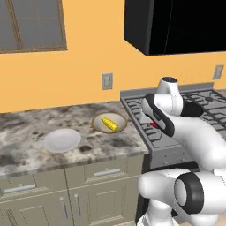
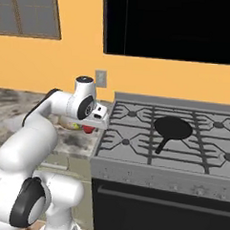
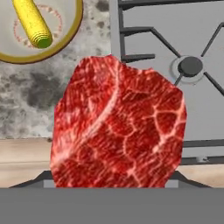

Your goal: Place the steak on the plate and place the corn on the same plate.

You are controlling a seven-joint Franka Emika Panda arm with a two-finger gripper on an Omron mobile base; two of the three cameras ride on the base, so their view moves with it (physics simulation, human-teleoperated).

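The steak (image 3: 118, 131), a bright red marbled lump, fills the middle of the hand view and hides the fingertips. My gripper (image 2: 89, 128) is shut on the steak, held above the seam between the counter and the stove's left edge. A bit of its red shows under the hand (image 1: 153, 125). The corn (image 1: 109, 123), a yellow cob with a green end (image 3: 33, 24), lies in a tan-rimmed bowl (image 1: 95, 120) on the counter, just left of the gripper. The pale round plate (image 1: 62, 140) sits bare further left on the counter.
A black frying pan (image 2: 172, 127) rests on the stove grates (image 2: 135, 137) to the right. The marbled counter (image 1: 26, 128) runs left under a window. A dark cabinet (image 1: 176, 22) hangs above the stove. Drawers (image 1: 106, 172) line the counter's front.
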